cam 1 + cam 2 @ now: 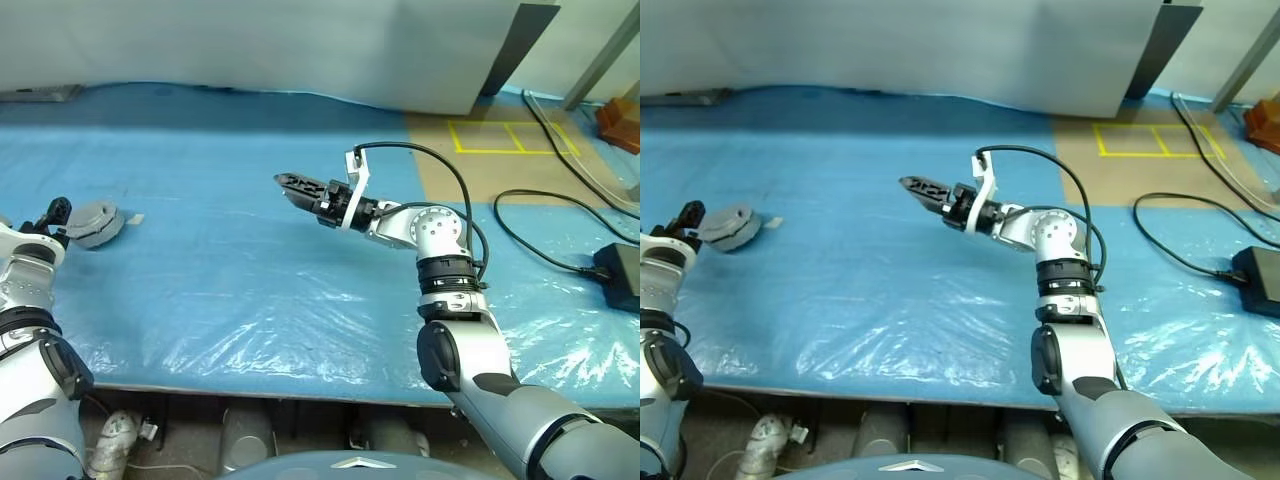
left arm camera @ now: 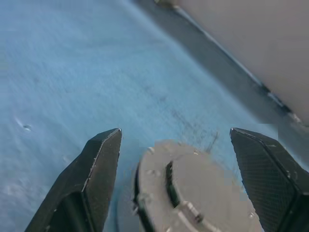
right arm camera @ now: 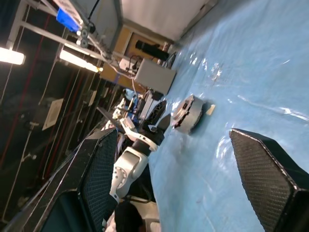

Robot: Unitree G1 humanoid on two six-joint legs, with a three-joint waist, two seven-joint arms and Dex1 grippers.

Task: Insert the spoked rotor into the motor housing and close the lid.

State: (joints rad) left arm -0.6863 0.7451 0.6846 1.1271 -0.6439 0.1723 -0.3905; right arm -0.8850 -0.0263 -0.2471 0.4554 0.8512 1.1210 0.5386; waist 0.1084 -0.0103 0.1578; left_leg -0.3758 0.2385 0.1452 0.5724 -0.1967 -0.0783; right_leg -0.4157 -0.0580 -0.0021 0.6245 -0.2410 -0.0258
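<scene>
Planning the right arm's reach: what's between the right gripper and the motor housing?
Just bare blue sheet separates right gripper from motor housing, per the left eye view.

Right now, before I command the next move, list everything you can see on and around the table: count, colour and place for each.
Motor housing: one, grey, round, far left of the table, lid on top, just ahead of the left tool.
Small tag: one, pale, on the sheet right beside the housing.
Plastic sheet: one, blue, covering the table.
Cables: at least two, black, on the right side of the table.
Power adapter: one, black, right edge.
Taped outline: one, yellow, on the brown patch at far right.
Left tool: one, black, open, fingers just short of the housing, not touching.
Right tool: one, black, open, empty, above mid-table, pointing left.
</scene>
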